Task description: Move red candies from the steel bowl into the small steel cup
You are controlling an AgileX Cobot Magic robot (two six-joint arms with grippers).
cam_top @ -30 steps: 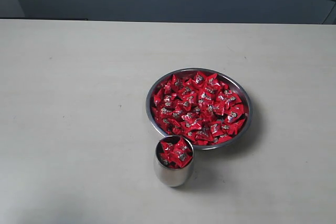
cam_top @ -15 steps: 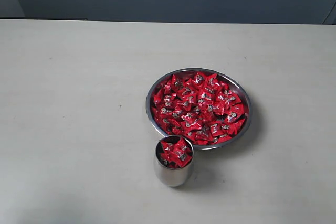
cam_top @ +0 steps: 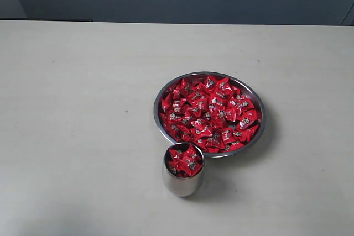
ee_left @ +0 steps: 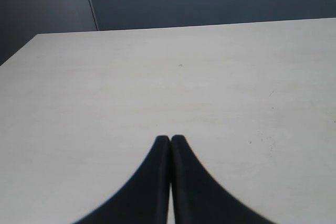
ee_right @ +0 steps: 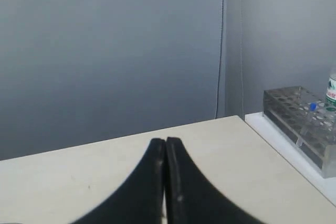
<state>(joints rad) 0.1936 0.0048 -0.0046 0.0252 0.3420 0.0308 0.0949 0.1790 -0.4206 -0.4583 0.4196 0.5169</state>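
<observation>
The steel bowl (cam_top: 261, 106) sits right of the table's middle, heaped with red candies (cam_top: 210, 113). Just in front of it stands the small steel cup (cam_top: 180, 184), filled to the brim with more red candies (cam_top: 185, 161). Neither arm appears in the exterior view. My left gripper (ee_left: 170, 139) is shut with nothing between its black fingers, above bare tabletop. My right gripper (ee_right: 166, 141) is also shut and empty, pointing over the table toward a grey wall. Bowl and cup are out of both wrist views, but for a bit of the bowl's rim at the bottom left corner of the right one.
The pale table (cam_top: 77, 114) spreads wide to the left of the bowl and cup. A clear test-tube rack (ee_right: 304, 124) stands on a white ledge beside the table's edge in the right wrist view. A dark wall lies behind the table.
A dark object at the top right corner of the exterior view has gone out of sight. Bowl, cup and candies have not moved.
</observation>
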